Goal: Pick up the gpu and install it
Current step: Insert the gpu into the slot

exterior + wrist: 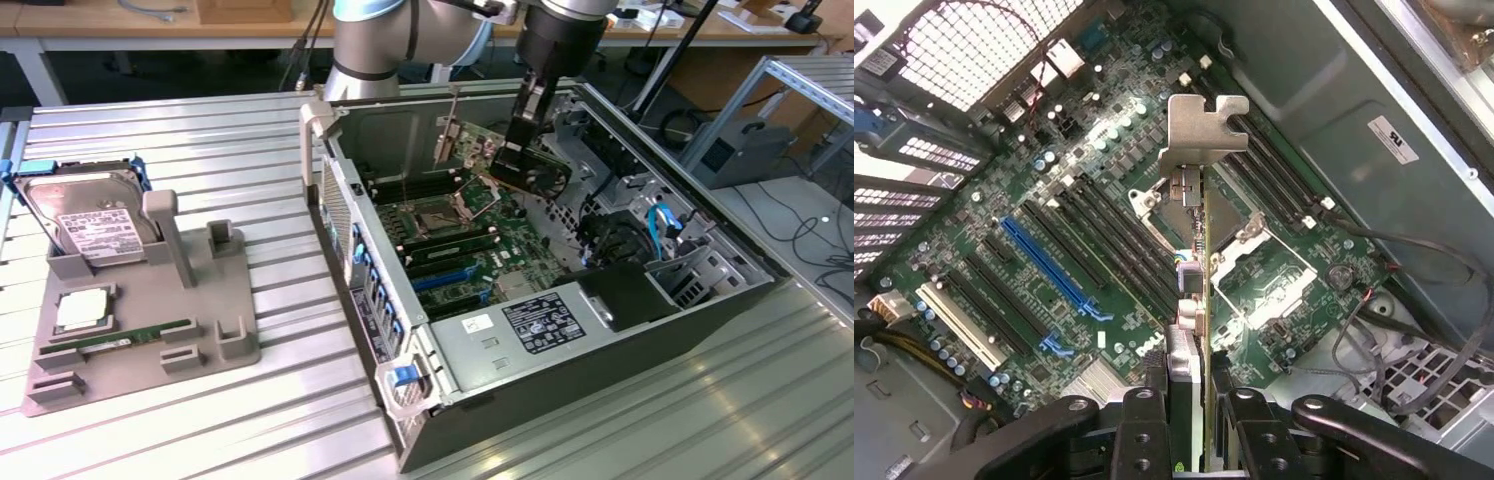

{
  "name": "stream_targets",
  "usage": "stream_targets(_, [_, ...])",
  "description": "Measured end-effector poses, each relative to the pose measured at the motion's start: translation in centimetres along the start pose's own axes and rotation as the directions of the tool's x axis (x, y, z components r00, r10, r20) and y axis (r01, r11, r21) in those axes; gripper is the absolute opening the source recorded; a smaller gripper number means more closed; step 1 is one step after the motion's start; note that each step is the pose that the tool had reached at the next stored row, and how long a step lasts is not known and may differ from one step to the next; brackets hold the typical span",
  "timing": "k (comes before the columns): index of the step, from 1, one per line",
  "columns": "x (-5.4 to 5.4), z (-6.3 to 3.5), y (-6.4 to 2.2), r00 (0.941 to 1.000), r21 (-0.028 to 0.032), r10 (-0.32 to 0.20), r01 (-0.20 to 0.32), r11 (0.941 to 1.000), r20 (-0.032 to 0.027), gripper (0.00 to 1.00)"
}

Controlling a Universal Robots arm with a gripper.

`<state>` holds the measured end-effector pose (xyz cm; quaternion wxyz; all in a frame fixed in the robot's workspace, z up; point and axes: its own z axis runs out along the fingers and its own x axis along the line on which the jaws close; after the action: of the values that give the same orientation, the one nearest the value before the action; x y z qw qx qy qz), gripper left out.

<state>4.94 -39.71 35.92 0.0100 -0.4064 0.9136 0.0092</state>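
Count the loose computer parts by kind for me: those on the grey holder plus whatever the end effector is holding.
gpu, gripped in the end effector: 1
hard drive, on the grey holder: 1
memory stick, on the holder: 1
square silver chip, on the holder: 1
Total: 4
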Motion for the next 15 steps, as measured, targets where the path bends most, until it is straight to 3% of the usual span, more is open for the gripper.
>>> stream_targets(15, [0.0,0.04,0.0,0.9952,-0.0025,-0.097,0.097,0.9952,-0.0008,0.27])
